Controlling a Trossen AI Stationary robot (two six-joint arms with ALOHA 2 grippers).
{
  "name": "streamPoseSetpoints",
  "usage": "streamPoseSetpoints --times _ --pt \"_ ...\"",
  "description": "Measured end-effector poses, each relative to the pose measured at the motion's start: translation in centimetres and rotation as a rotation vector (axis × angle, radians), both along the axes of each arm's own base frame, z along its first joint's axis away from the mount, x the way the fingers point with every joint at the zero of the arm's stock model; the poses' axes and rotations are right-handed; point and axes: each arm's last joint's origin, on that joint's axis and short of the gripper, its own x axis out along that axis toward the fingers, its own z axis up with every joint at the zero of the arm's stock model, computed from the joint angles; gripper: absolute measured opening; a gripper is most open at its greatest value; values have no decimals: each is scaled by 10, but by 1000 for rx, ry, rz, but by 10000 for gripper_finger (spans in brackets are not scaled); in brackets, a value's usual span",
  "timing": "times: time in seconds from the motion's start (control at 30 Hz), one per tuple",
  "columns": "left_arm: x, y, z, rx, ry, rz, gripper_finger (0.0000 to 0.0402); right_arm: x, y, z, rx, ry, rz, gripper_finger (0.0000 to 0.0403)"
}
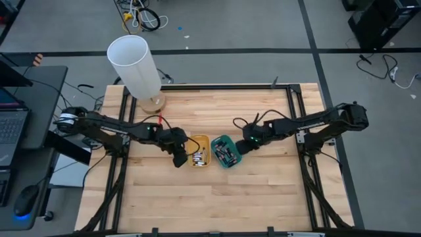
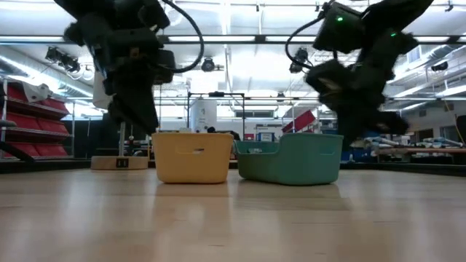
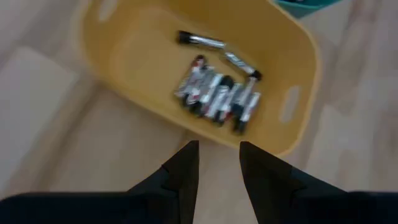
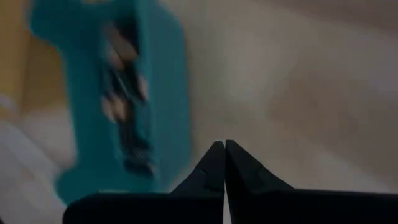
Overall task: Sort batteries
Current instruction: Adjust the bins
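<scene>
Left gripper (image 3: 217, 158): jaws parted, empty, beside yellow tray (image 1: 200, 151) (silvery batteries (image 3: 217, 96) inside);
Right gripper (image 4: 224, 162): jaws closed, empty, beside teal tray (image 1: 225, 151)

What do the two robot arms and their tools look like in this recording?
Both arms are dark, nearly black, built of jointed segments with black cables looping alongside. The left tool ends in two flat, dark, tapering fingers; the right tool has the same pointed dark fingers. A green light glows on the right arm near its wrist, also visible in the low view. No markings or labels are readable.
</scene>
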Motion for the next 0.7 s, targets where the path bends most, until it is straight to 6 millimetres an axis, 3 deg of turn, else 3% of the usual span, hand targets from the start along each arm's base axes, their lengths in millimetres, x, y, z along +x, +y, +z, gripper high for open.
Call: streamPoseSetpoints --times 0.13,0.37,0.7 --pt "-14 3 -5 80 118 14 131 -9 20 -2 64 81 93 0" --pt "-26 2 -37 52 99 4 131 3 55 0 106 -47 139 0" --pt "-16 2 -55 48 -24 4 131 37 61 -23 86 -217 111 0"
